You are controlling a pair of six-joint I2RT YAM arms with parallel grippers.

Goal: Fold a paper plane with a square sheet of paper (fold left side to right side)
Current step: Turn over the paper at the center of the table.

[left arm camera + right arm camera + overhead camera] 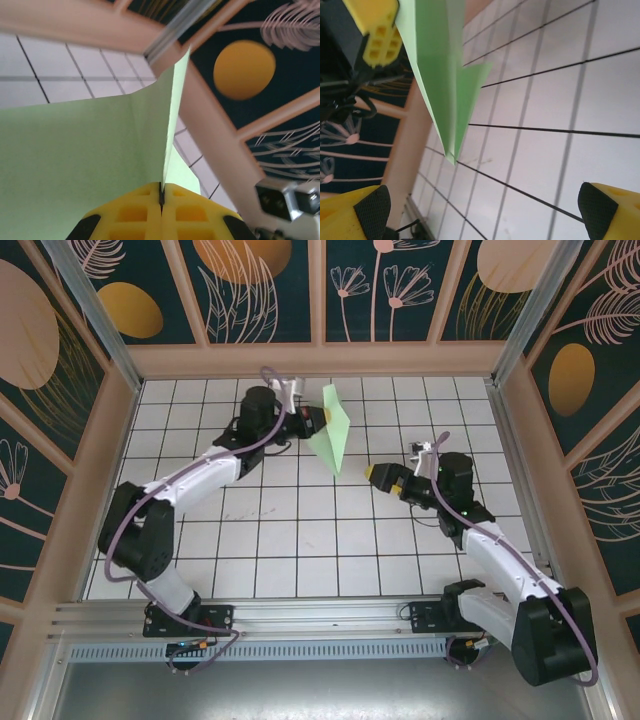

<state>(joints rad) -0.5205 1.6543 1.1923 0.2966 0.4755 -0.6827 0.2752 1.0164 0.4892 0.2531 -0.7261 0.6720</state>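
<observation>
Mint paper plane (333,432) in left hand (161,192) pinch, plain wrist-side; right hand (377,472) spread.

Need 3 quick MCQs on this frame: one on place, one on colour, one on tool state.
1. The right tool, relative to the paper plane, is:
A. shut on it
B. shut, empty
C. open, apart from it

2. Where is the plane?
A. pinched in the left tool
B. gripped by both tools
C. lying loose, ungripped

3. The plane's colour:
A. white
B. pale green
C. yellow

Answers:
1 C: the right wrist view shows its fingertips spread wide, with the plane well ahead of them.
2 A: the left wrist view shows the yellow fingers closed on the paper's fold.
3 B: it reads pale mint-green in all three views.
</observation>
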